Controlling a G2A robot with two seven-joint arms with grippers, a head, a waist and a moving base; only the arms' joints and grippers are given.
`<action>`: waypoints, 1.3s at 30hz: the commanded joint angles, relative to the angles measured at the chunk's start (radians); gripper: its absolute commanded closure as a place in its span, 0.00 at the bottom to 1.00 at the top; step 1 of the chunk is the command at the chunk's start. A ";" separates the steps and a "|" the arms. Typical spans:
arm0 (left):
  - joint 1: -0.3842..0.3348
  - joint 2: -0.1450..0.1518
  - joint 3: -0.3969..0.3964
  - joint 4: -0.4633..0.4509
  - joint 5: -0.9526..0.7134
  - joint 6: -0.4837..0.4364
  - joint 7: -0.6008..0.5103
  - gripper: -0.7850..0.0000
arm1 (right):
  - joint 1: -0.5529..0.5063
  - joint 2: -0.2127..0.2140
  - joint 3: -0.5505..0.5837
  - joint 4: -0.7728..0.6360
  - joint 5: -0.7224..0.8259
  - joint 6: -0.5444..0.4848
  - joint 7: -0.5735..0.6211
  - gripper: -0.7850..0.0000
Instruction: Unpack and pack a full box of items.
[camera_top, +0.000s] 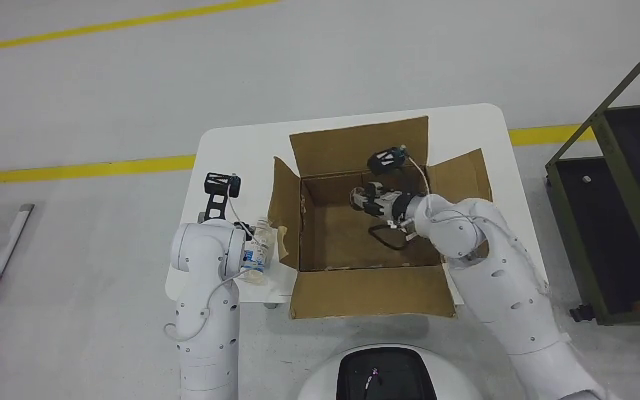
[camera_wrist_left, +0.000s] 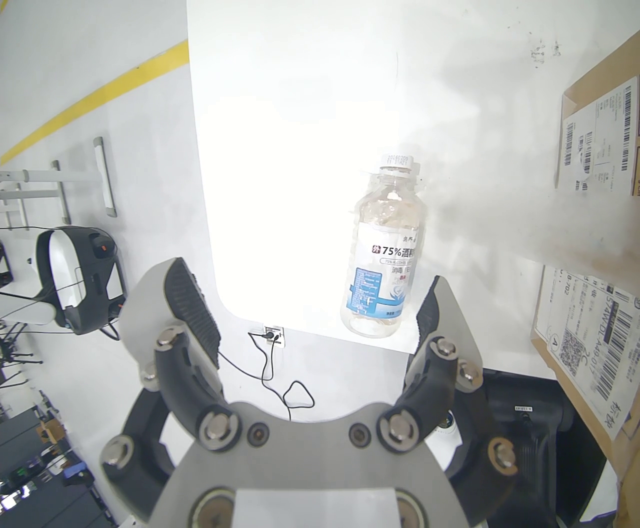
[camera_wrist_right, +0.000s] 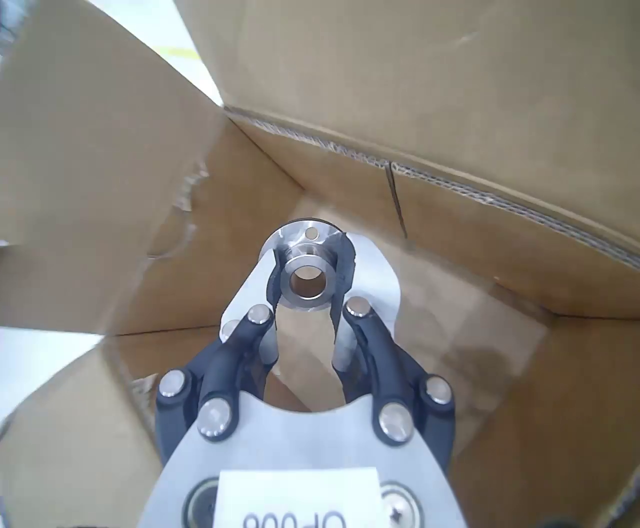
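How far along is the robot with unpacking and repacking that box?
Done: one bottle is on the table outside the box, by the open left gripper. In hand: the right gripper is inside the box, shut on a metal flanged part; the box floor around it looks bare. Left: the bottle must go back in. Whether the part is coming out or going in, I cannot tell.

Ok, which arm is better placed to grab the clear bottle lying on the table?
Left. The left hand hangs open by the bottle, outside the box; the right hand is inside the box, shut on a metal flanged part.
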 joint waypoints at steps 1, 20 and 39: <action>0.000 0.000 0.000 0.000 0.000 0.000 0.000 0.00 | -0.020 0.006 0.038 0.001 0.082 -0.040 -0.007 1.00; 0.000 0.000 0.000 0.000 0.000 0.000 0.000 0.00 | -0.056 0.016 0.082 -0.028 0.214 -0.082 -0.070 1.00; 0.000 0.000 0.000 0.000 0.000 0.000 0.000 0.00 | -0.197 0.074 0.382 -0.145 0.791 -0.270 -0.011 1.00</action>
